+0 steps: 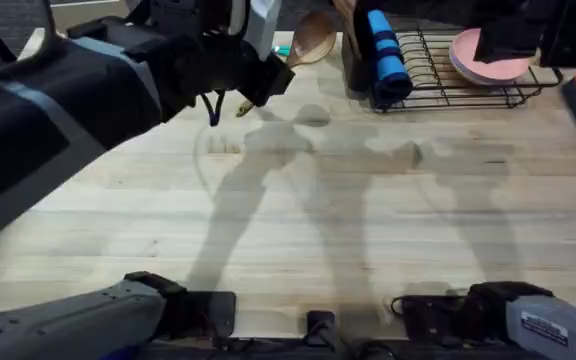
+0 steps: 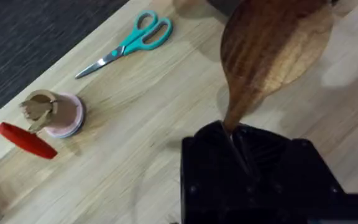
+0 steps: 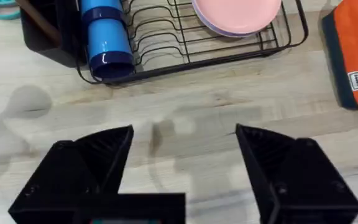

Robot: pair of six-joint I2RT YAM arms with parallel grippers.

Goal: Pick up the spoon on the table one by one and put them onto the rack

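Just above left hand [image 2: 241,146], clamped spoon [image 2: 272,46].

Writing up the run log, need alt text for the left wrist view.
The left gripper is shut on a wooden spoon, bowl held above the pale wooden table. Teal-handled scissors lie on the table beyond, with a pink round object and a red piece near the edge.

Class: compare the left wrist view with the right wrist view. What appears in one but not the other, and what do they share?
Left wrist view alone: the left gripper shut on a wooden spoon, and a red-capped pink item.

Right wrist view alone: the open right gripper, the rack with blue cups and pink plates, an orange pouch.

Both: the table and teal scissors.
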